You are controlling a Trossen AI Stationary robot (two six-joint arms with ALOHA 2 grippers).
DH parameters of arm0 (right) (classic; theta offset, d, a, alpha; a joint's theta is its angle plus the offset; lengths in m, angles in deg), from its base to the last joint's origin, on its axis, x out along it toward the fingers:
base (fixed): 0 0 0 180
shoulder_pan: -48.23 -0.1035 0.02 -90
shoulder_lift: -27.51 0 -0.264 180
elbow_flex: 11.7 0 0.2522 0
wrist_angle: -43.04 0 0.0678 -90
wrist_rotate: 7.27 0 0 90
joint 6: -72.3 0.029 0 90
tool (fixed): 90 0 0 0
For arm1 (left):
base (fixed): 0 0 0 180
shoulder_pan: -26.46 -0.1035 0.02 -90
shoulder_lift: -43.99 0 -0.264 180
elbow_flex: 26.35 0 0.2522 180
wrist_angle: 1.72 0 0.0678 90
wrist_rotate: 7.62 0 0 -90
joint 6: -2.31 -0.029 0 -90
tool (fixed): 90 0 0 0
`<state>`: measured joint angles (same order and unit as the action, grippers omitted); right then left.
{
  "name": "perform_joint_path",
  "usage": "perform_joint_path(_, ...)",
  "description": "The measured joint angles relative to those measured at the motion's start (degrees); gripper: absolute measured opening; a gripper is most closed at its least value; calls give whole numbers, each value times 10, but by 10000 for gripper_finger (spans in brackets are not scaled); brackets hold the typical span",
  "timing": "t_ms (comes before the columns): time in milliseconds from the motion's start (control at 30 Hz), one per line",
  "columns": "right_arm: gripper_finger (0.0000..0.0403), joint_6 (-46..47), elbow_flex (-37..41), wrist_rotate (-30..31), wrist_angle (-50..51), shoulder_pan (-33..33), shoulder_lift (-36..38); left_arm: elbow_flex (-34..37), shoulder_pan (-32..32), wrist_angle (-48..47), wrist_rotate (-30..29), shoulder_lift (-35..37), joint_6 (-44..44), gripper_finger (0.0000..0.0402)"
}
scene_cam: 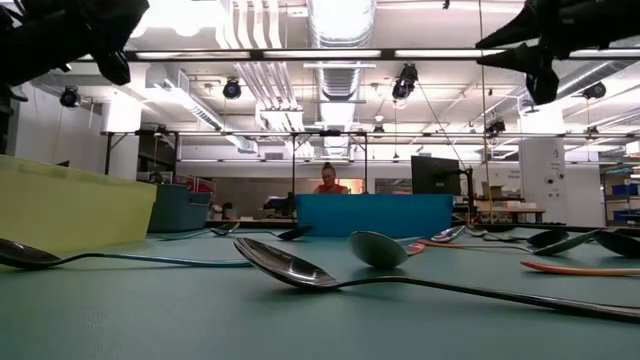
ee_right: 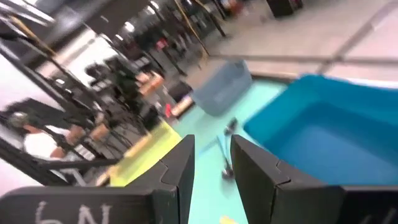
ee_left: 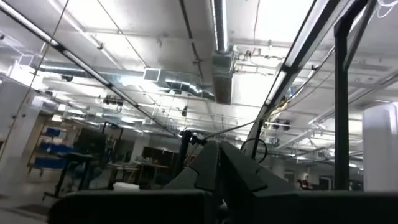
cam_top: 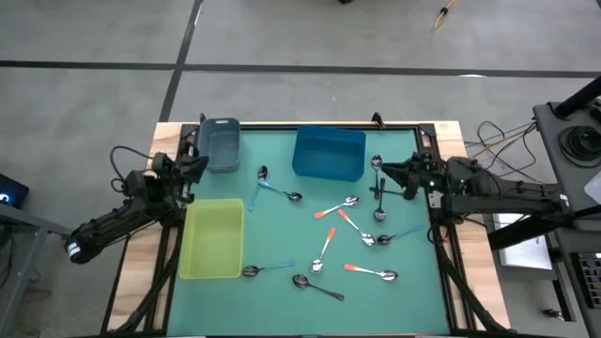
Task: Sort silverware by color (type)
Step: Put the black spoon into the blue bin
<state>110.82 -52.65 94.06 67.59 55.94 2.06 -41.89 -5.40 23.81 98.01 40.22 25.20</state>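
Shiny-bowled spoons (cam_top: 366,271) lie on smooth teal mat (cam_top: 282,235).

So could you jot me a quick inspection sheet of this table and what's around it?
Surface: teal mat on a wooden table.
Job's things: about ten spoons scattered on the mat with orange, light blue or dark handles; none visible in the bins.
Bins: grey bin, blue bin, yellow-green bin, all on the mat.
Clutter: nothing seen.
Grippers: left gripper shut, near the grey bin; right gripper part open, holding nothing, by a dark spoon.
Cables: bundle beyond the table's right edge.
Surroundings: workshop hall; a person far behind.
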Motion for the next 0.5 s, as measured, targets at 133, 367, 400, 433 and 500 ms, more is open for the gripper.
perform_joint_path(133, 95, 83, -70, 48, 142, 0, -37, -35, 0, 3, 18, -25, -17, 0)
perform_joint_path(367, 95, 268, -141, 83, 376, 8, -95, -90, 0, 0, 34, -140, -47, 0)
perform_joint_path(400, 95, 285, -143, 82, 392, 9, -100, -98, 0, -3, 34, -161, -58, 0)
perform_joint_path(433, 95, 297, -144, 83, 400, 10, -107, -107, 0, -5, 34, -184, -72, 0)
perform_joint_path(500, 95, 305, -144, 83, 399, 10, -117, -127, 0, -14, 34, -227, -103, 0)
